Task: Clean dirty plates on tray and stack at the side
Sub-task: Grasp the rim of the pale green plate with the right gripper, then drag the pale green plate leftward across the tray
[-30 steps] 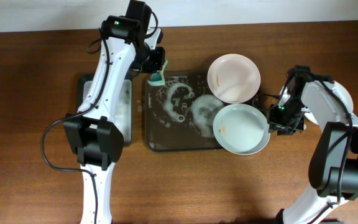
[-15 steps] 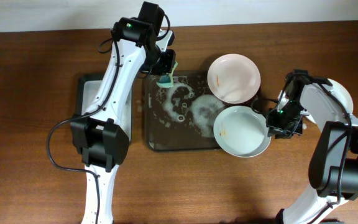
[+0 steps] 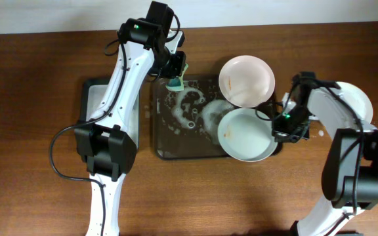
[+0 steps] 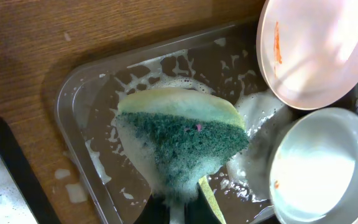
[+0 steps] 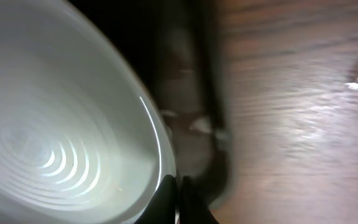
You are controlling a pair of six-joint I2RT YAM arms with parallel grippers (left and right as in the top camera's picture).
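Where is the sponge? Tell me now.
In the overhead view, the sponge is gripped in the left hand over the tray's far left corner, left of the upper plate.

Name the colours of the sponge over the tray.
The sponge is dark green with a pale yellow back and white foam; best seen in the left wrist view.

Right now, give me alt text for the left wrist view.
A soapy green-and-yellow sponge hangs over a sudsy dark tray. At right are two white plates: the upper plate bears an orange smear, the lower plate a small orange speck. Wooden table shows at upper left.
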